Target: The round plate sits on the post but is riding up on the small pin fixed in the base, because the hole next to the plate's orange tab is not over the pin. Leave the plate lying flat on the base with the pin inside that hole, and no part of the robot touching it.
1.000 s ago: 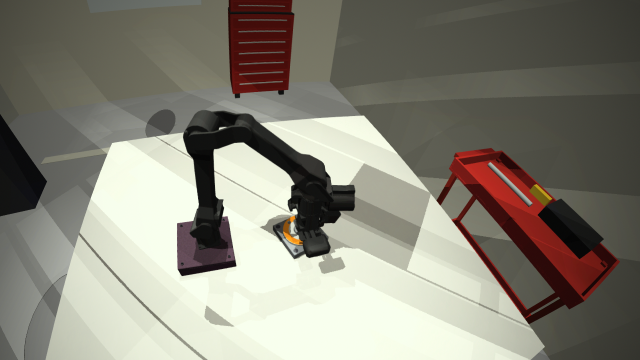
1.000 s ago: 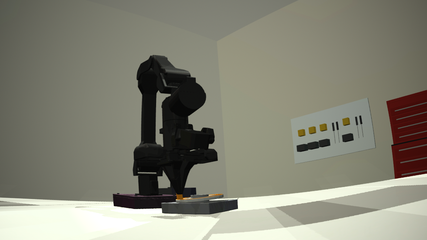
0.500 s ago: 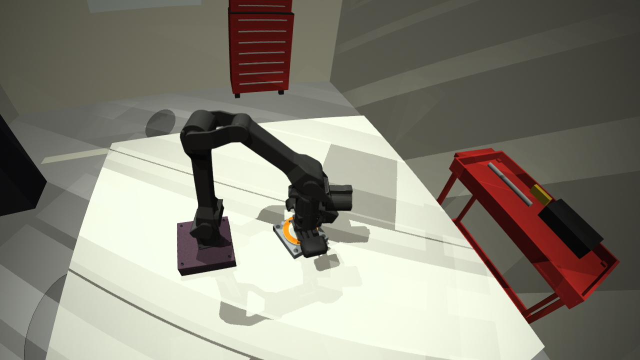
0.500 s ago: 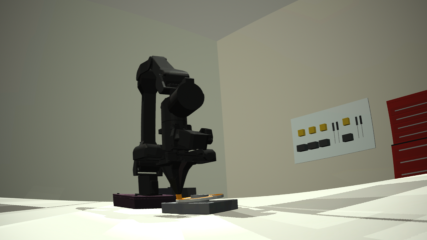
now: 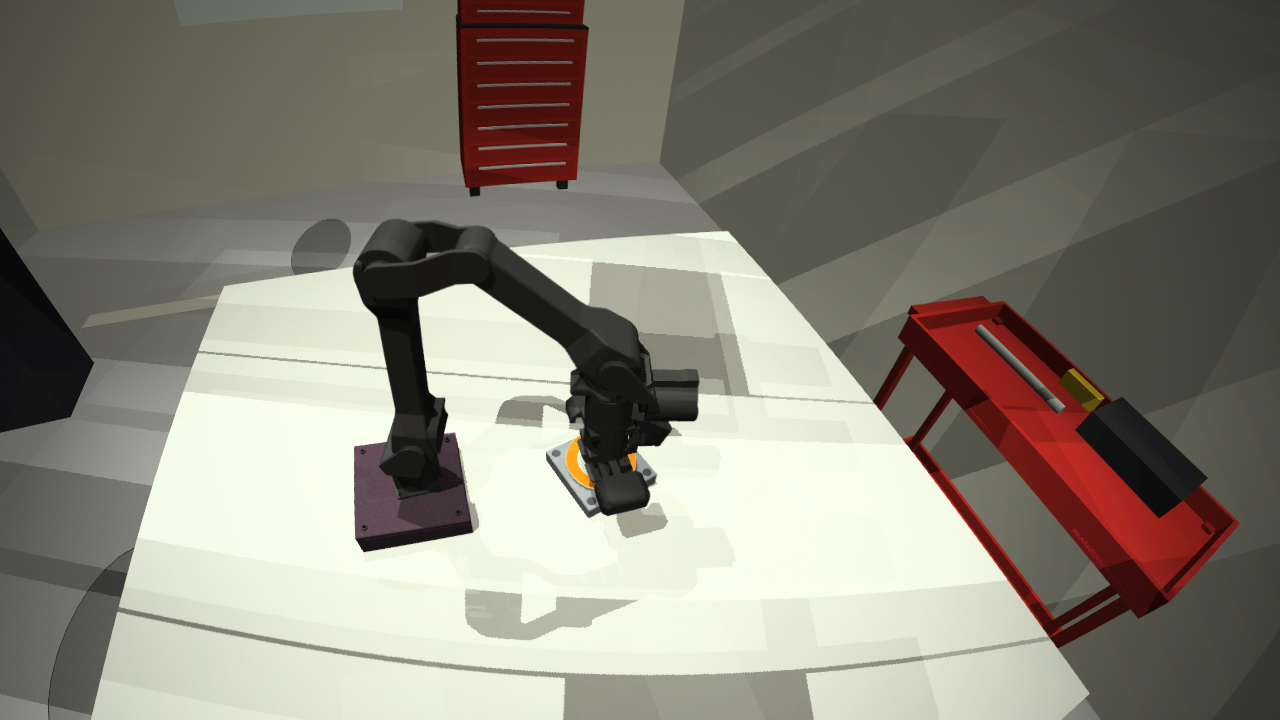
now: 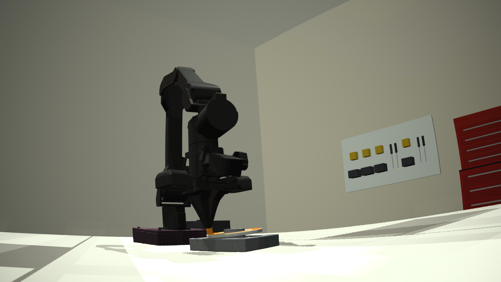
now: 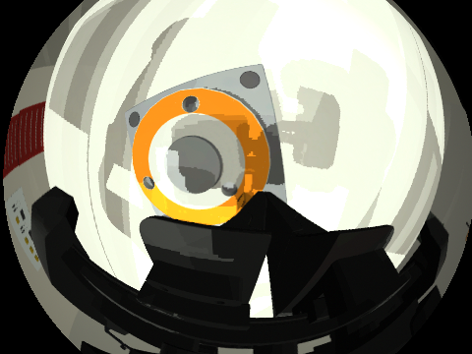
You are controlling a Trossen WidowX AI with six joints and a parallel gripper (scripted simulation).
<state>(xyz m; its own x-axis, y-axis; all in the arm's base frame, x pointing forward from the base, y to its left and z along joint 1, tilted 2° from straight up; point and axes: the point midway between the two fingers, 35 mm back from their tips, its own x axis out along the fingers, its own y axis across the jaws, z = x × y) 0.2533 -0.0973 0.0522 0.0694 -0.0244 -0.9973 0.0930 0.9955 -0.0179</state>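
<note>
The round plate [image 5: 573, 461] [image 6: 250, 231] [image 7: 142, 143], an orange ring with a pale centre, sits around the grey post [image 6: 233, 230] [image 7: 194, 164]. It is tilted above the grey square base [image 5: 581, 495] [image 6: 234, 243] [image 7: 221, 79]: in the exterior view its right side stands clear of the base and its tab side is lower. My gripper [image 6: 209, 227] [image 7: 263, 198] points down, shut on the orange tab [image 6: 209, 231], whose lower part shows below the fingertips. In the wrist view the fingers hide the tab. I cannot make out the pin.
The arm's purple mounting block [image 5: 371, 501] [image 6: 161, 237] stands beside the base. A red cart [image 5: 1100, 501] is beyond the table's right edge, and a red drawer cabinet [image 5: 523, 98] [image 6: 481, 185] stands farther back. A dark block [image 6: 221, 224] lies behind the mounting block.
</note>
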